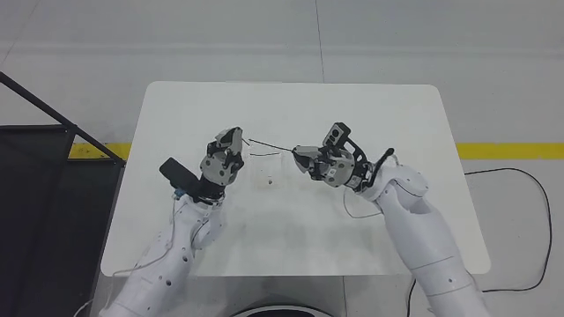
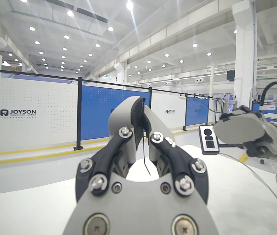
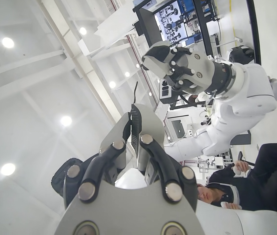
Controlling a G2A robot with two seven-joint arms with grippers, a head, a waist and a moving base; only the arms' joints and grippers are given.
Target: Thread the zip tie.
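A: Black zip tie (image 1: 271,146): you had it up over the white table (image 1: 397,114), a thin line running from your right gripper towards your left.

B: Your left gripper (image 2: 142,103) was pinched down on a separate short black strip. From that wrist you could see the strip clamped between the ribbed pads (image 2: 136,116), with a loose tail dangling towards the palm.

A: Your right gripper (image 3: 133,110) was closed narrow on the tie. A short, slightly bent tip stuck out past its fingertips.

B: From above, your two grippers sat near each other over the middle of the table, apart, tips angled towards one another.

A: That tip hadn't met your left fingers. The line ended short of them.

B: Beside your right gripper, the left wrist view also showed you a clear, thin cable (image 2: 263,182) trailing onto the table.
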